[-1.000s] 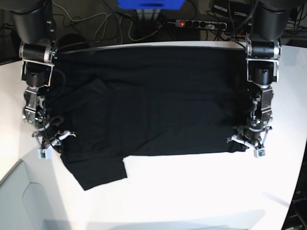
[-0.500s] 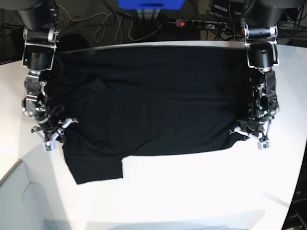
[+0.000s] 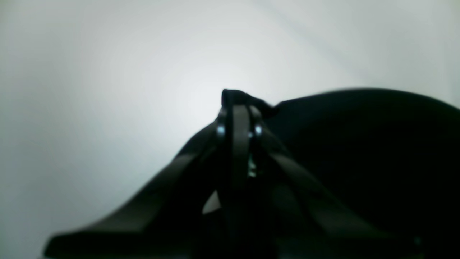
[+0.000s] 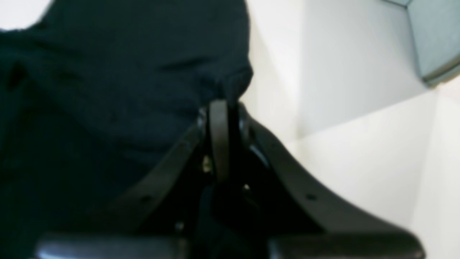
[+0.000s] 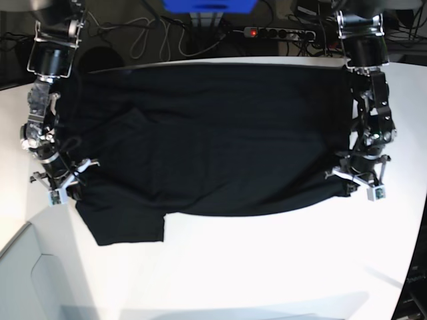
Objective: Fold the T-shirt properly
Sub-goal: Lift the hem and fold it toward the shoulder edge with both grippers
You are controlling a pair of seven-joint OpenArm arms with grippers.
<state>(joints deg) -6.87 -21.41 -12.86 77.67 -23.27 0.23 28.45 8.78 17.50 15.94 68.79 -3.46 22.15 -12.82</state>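
Observation:
The black T-shirt lies spread, plain side up, across the white table, with one sleeve hanging toward the front left. At the shirt's right edge my left gripper is shut on the cloth. In the left wrist view its jaws pinch a small tuft of the T-shirt. My right gripper is shut on the shirt's left edge by the sleeve. The right wrist view shows that gripper closed on a fold of the T-shirt.
Behind the table lie a power strip, loose cables and a blue object. A pale grey box stands at the table's front-left corner. Bare white tabletop stretches in front of the shirt.
Both grippers have risen, lifting the shirt's edges. The front-left sleeve has been lifted and hangs from the right gripper; the right hem has risen too.

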